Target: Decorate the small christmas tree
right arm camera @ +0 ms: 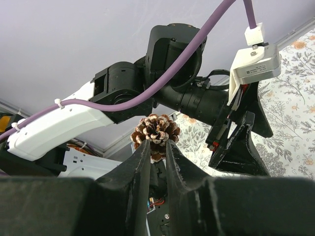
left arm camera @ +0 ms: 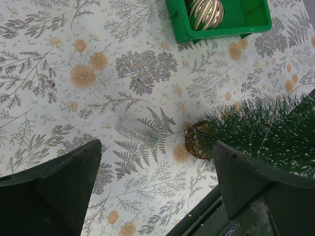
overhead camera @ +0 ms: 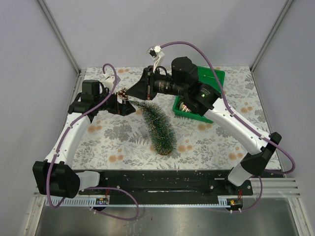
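Right wrist: pinecone [right arm camera: 156, 129] in right claw [right arm camera: 157, 143]

The small christmas tree [overhead camera: 157, 125] is bristly, with green tips. Its round base [left arm camera: 197, 140] looks like wood. The green bin [left arm camera: 221, 33] is smooth, shiny plastic. The gold ball [left arm camera: 206, 12] is glossy. The pine cone [right arm camera: 156, 132] is rough and scaly. My right gripper [right arm camera: 157, 143] has dull black fingers [right arm camera: 138, 177].

Shut in on three sides by plain lilac-grey walls [overhead camera: 162, 29], matte, under soft even light. Slim aluminium posts [overhead camera: 60, 37] at both far corners. Table [overhead camera: 118, 147] covered in white cloth printed with grey ferns and tan roses. Ribbed metal rail [overhead camera: 288, 184] at near right corner, with a dull grey metal surface [overhead camera: 187, 221] past the near edge.
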### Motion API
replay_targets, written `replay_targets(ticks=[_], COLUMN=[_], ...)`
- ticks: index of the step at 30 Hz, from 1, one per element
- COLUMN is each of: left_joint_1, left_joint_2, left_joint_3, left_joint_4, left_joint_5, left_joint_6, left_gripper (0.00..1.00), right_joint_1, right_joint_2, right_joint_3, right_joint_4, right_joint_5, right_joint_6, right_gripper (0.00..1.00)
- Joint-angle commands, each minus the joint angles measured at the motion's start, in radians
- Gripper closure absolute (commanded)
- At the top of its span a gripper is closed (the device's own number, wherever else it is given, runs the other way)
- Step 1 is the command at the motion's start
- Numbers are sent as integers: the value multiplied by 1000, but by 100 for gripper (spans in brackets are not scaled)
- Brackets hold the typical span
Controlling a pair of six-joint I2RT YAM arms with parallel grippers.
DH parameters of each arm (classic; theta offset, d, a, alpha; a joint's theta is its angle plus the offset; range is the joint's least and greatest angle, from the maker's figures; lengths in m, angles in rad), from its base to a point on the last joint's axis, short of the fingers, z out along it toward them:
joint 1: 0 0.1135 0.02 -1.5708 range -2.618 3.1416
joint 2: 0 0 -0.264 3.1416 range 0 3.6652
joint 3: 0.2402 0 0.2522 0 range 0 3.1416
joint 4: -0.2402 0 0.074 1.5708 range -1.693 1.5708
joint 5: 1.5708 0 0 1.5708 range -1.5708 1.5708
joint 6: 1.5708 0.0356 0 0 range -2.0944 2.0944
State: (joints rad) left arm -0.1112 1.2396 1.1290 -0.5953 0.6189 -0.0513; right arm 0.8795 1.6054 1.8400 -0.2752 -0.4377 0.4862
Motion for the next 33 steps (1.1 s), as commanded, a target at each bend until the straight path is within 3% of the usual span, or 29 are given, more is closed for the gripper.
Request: replay_targets(ticks=[1, 33], left_joint_1=[8, 50], left_joint_2=[-19, -11], left_joint_3=[-2, -2], left_joint_4=[46, 51], left_joint_5=[-2, 13], left_joint_6=[-5, -28], left_gripper=[1, 1], right_joint_1=[15, 27], right_joint_2=[2, 13], right_joint_3=[42, 22], right_joint_4=[42, -4], right_joint_5=[13, 42], right_joint_6=[-17, -21], right_gripper=[96, 99])
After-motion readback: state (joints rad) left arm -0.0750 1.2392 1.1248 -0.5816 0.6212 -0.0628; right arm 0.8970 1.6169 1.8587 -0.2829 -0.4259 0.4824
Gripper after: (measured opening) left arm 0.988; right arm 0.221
